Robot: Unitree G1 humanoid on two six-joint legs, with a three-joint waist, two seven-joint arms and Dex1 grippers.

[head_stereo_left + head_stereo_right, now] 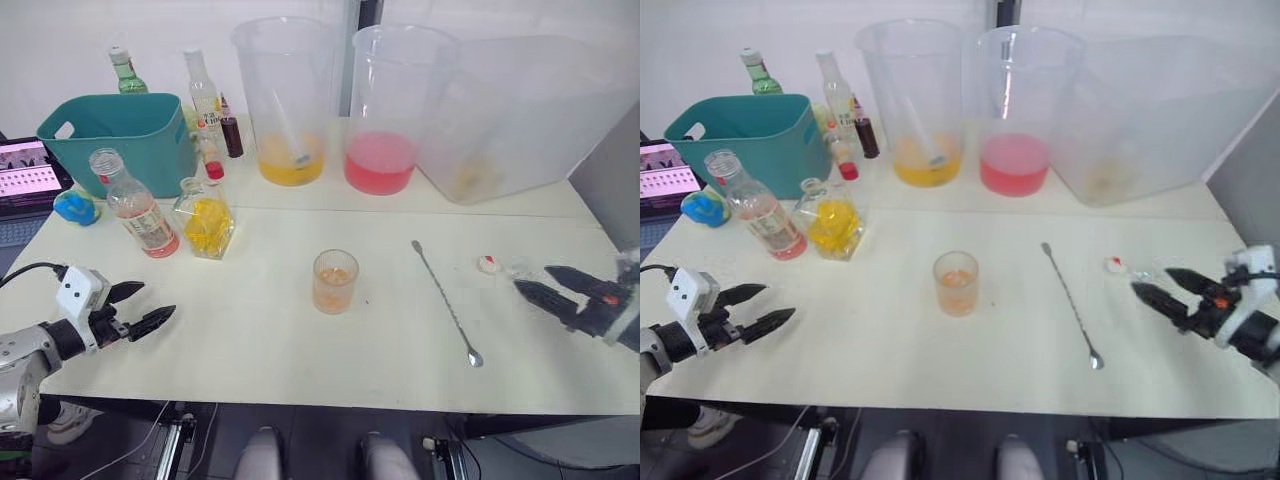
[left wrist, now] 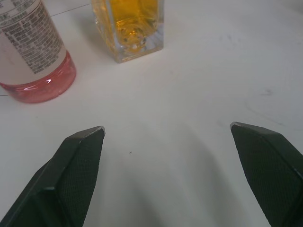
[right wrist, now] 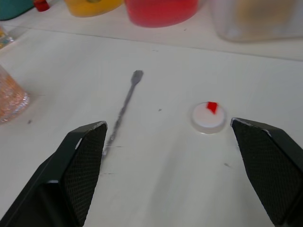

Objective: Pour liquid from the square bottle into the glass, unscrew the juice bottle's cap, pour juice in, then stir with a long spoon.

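Note:
The glass [image 1: 334,281] stands mid-table holding some orange liquid. The square bottle [image 1: 208,222] of yellow liquid and the juice bottle [image 1: 140,210], with no cap on its neck, stand side by side at the left. The long spoon [image 1: 447,300] lies flat to the right of the glass. The juice bottle's cap [image 1: 487,264] rests on the table to the right of the spoon. My left gripper [image 1: 140,308] hovers open near the front left edge, in front of the two bottles. My right gripper [image 1: 535,285] is open just right of the cap, holding nothing.
A teal basket [image 1: 120,135], a tall slim bottle [image 1: 203,100], a green bottle [image 1: 126,72] and a small dark-red bottle [image 1: 231,130] crowd the back left. Beakers of yellow [image 1: 285,100] and pink [image 1: 385,110] liquid and a big clear tub [image 1: 520,115] line the back. A laptop [image 1: 25,175] sits far left.

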